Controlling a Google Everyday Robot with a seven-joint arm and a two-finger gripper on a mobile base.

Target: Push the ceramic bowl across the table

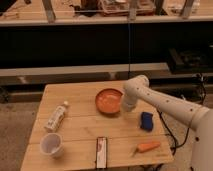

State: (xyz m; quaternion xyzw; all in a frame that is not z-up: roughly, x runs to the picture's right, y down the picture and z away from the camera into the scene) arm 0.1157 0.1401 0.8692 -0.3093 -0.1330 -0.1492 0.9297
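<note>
Round orange-red ceramic bowl mid wooden slatted surface; your gripper closed, empty, against its right rim; most of push left, you judge

Closed tool against the right rim of the ceramic bowl on the table.

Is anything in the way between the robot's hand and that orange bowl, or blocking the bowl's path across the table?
Nothing visible. The gripper, shut, sits at the ceramic bowl's right edge. Leftward, the table is bare; the bottle and cup lie nearer the front.
</note>
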